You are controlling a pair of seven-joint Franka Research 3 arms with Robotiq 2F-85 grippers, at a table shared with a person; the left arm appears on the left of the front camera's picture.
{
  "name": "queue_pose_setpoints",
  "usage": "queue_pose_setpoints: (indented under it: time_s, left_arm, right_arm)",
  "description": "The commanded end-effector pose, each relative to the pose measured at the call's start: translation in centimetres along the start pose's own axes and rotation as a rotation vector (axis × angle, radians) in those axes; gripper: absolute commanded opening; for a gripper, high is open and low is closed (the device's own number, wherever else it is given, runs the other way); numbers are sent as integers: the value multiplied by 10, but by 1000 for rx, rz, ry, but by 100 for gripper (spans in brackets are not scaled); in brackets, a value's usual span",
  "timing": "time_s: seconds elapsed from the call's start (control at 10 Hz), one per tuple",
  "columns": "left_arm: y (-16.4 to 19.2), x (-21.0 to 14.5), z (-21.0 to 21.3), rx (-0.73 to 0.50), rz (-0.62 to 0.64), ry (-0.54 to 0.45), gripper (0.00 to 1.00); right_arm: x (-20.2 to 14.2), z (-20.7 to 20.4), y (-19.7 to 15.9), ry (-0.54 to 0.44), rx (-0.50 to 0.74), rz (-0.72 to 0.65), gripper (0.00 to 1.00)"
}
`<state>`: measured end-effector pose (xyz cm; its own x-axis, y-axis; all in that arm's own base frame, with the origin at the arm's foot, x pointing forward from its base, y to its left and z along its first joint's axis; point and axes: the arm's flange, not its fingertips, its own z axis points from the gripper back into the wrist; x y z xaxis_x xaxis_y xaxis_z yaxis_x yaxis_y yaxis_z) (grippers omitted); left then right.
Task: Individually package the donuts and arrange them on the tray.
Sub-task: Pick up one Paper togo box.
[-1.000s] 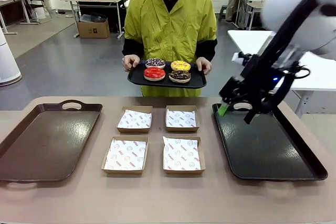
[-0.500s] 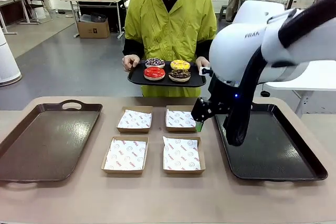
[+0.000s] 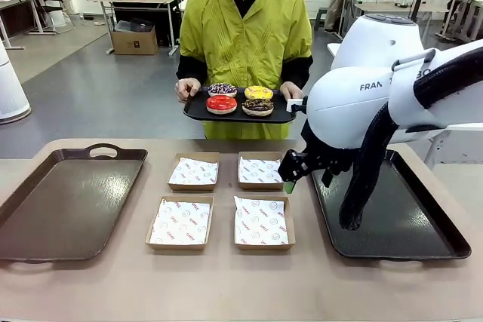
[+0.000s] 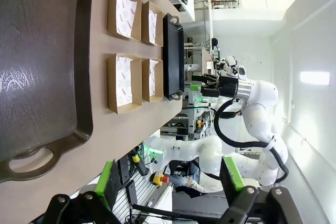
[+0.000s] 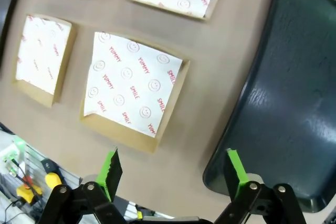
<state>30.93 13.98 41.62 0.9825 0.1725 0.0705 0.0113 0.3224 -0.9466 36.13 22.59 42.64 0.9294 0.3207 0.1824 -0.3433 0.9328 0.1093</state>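
Note:
Across the table, a person's hands hold a small black tray (image 3: 238, 115) carrying the donuts: purple-iced (image 3: 222, 89), yellow (image 3: 259, 93), red (image 3: 221, 103) and chocolate (image 3: 258, 108). My right gripper (image 3: 296, 167) hangs open and empty above the gap between the right-hand boxes and the dark tray (image 3: 392, 220). In the right wrist view its fingers (image 5: 173, 171) frame a paper-lined box (image 5: 134, 90) and that tray's corner (image 5: 273, 103). My left gripper (image 4: 169, 179) stands open and empty past the handle of the brown tray (image 4: 42, 51).
Several cardboard boxes lined with printed paper sit mid-table, among them a far right one (image 3: 262, 170) and a near left one (image 3: 179, 222). The brown tray (image 3: 68, 201) lies at the left. My right arm's white body (image 3: 377, 103) looms over the dark tray.
My right arm has swung left from above the dark tray's far end to the boxes' right edge. The person and the donuts have stayed put.

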Motion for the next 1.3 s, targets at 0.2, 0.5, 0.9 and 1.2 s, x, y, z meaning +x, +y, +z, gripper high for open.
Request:
queue_pose_setpoints:
  time_s: [0.2, 0.5, 0.9, 1.2]
  left_arm:
    - [-1, 0, 1, -11, -3, -6, 100]
    - [-1, 0, 1, -11, -3, -6, 100]
    - [-1, 0, 1, -11, -3, -6, 100]
    - [-1, 0, 1, -11, -3, -6, 100]
  right_arm:
    - [7, 2, 4, 32, -10, -24, 100]
    - [11, -25, 25, 76, -51, -101, 100]
    - [18, -82, 47, 98, -135, -255, 100]
    - [17, -99, 41, 45, -137, -244, 100]
